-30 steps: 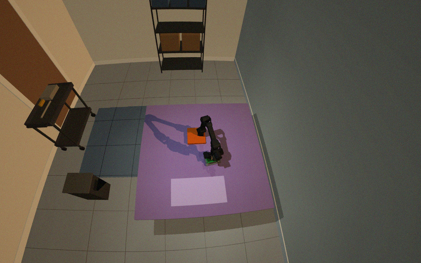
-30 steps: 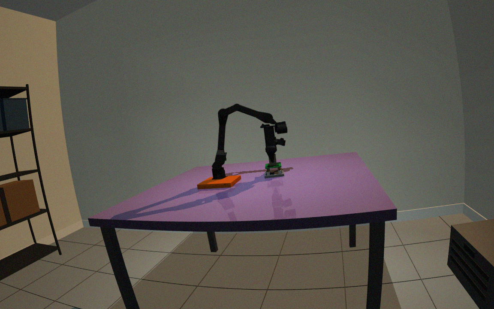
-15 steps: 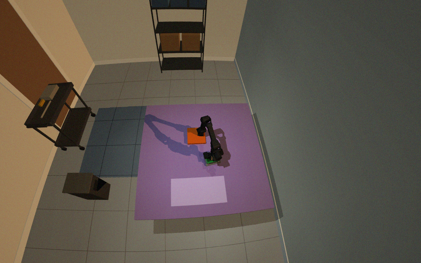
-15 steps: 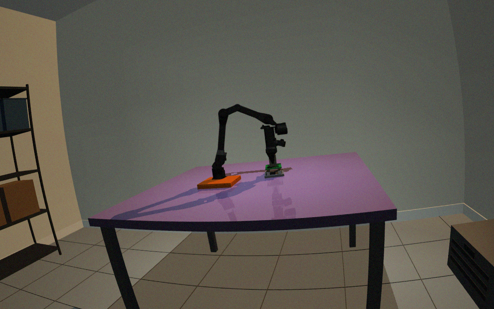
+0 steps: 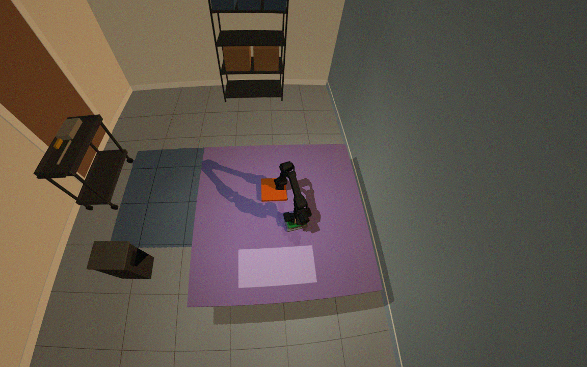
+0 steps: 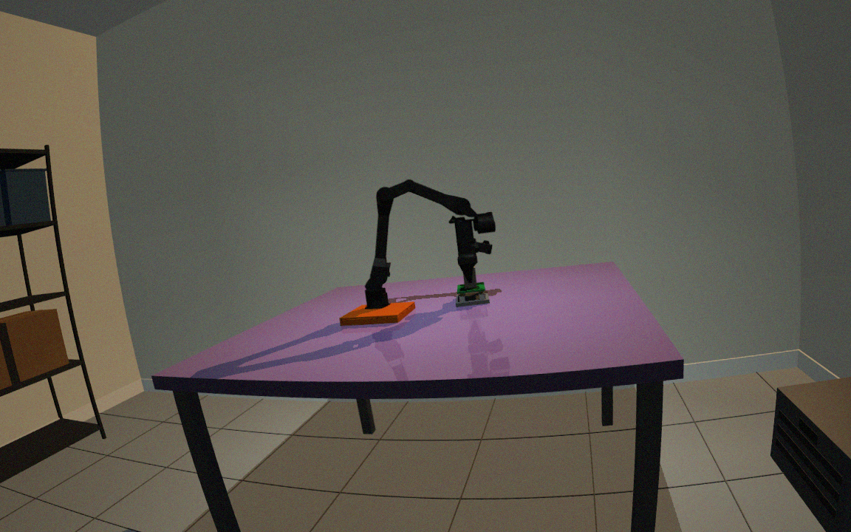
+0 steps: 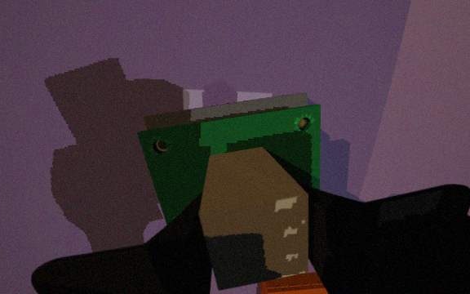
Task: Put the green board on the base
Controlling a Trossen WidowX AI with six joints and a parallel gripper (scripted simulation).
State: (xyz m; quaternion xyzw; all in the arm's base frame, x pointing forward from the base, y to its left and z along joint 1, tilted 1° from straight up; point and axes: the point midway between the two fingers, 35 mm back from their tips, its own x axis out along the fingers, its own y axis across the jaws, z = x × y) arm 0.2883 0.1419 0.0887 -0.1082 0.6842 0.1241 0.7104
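Grip. was closed on the board's handle, one dark finger pressed to each side of it in the wrist view. Board sat over the grey base, handle up & approx. level; its far edge covered most of the base there, w/ a grey strip showing past it. Two corner holes were visible: a gold pin showed in the R one of the wrist pic, something small & dim in the L one; other two corners were hidden, so couldn't tell if all pins were thru or if the board was fully down on the posts. Handle face had a few pale patches, w/ a dark shadow at its lower L. Arm reached over from an orange block on the purple table. Around the table: a black shelf unit w/ blue & brown boxes, a dark cart, & a brown-topped cabinet on the tiles
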